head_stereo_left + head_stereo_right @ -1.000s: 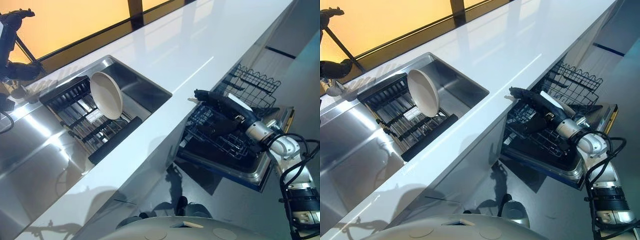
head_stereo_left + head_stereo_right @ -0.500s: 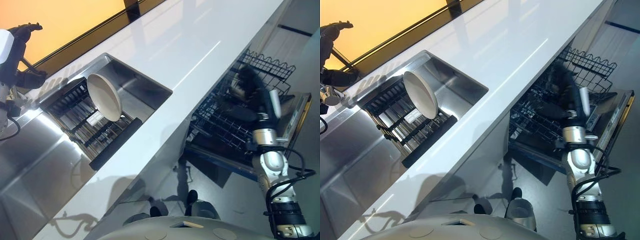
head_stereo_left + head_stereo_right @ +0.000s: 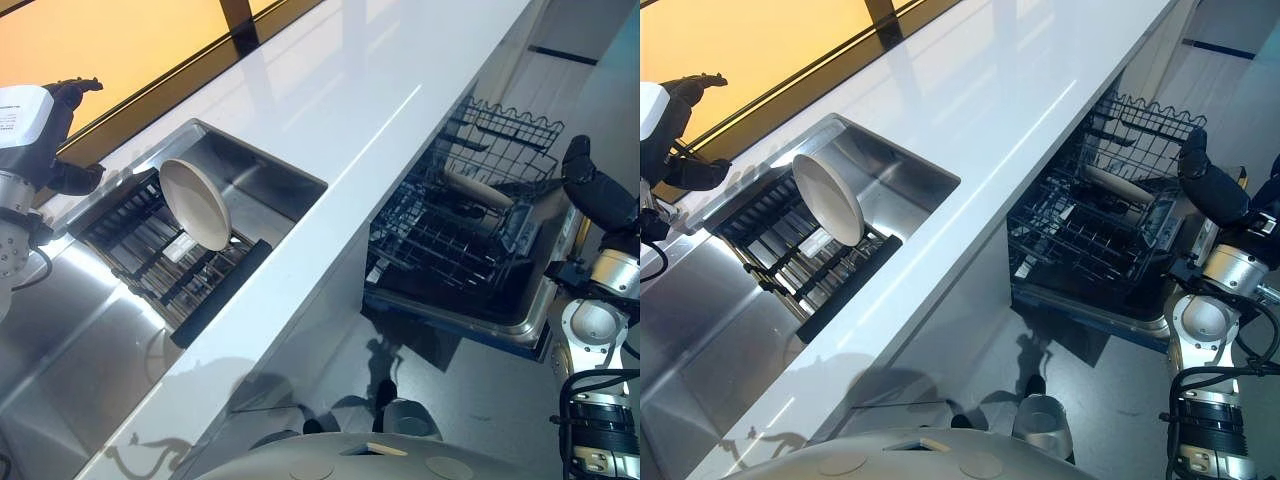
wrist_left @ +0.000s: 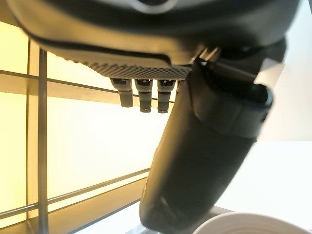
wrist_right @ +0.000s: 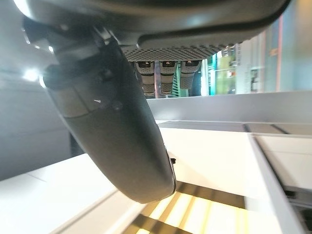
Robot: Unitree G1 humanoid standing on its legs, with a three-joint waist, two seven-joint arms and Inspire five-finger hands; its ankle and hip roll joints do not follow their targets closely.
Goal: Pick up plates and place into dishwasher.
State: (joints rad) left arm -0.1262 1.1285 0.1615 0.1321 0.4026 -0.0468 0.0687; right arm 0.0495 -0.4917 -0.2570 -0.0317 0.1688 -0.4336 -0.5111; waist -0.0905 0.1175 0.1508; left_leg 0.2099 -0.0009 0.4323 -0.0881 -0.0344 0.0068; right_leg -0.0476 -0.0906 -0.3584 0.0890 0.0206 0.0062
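A cream plate [image 3: 195,205] stands on edge in the black drying rack [image 3: 205,290] inside the steel sink [image 3: 275,180]. My left hand [image 3: 72,92] hovers open behind the sink's far corner, apart from that plate; the plate's rim [image 4: 253,223] shows past its thumb [image 4: 195,161]. Under the counter the dishwasher's wire rack [image 3: 440,245] is pulled out, and a cream plate [image 3: 482,188] leans in it. My right hand [image 3: 592,186] is raised beside the rack's outer end, open and holding nothing, with its fingers [image 5: 165,75] relaxed.
A long white counter [image 3: 380,80] runs between sink and dishwasher, overhanging the rack. The dishwasher door [image 3: 515,322] lies open below the rack. Steel draining surface [image 3: 70,330] extends beside the sink. An orange-lit window [image 3: 120,40] backs the counter.
My right hand has pulled back out of the dishwasher rack and swung up to its outer side, uncovering the plate there. The left hand has edged nearer the sink. The camera has shifted.
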